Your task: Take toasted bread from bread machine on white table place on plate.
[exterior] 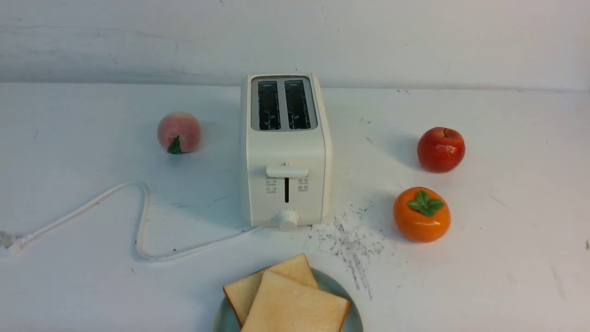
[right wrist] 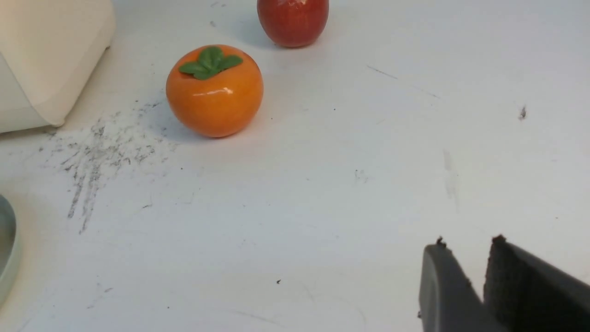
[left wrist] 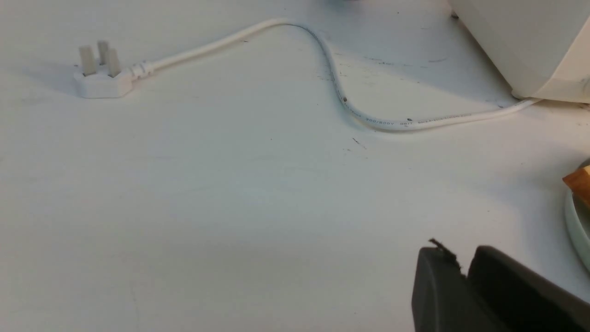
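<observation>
Both slices being on the plate (exterior: 354,318), I am judging the work as finished; doing it well means keeping away from the upper slice (exterior: 295,306), lying askew over the lower slice (exterior: 249,288) at six o'clock in the front view. My left end effector (left wrist: 463,272) and right end effector (right wrist: 484,276) are hanging over the table (right wrist: 322,184), holding nothing, each one's tips slightly apart. Beyond the plate, at twelve o'clock, the toaster (exterior: 286,147) is standing with bare slots.
</observation>
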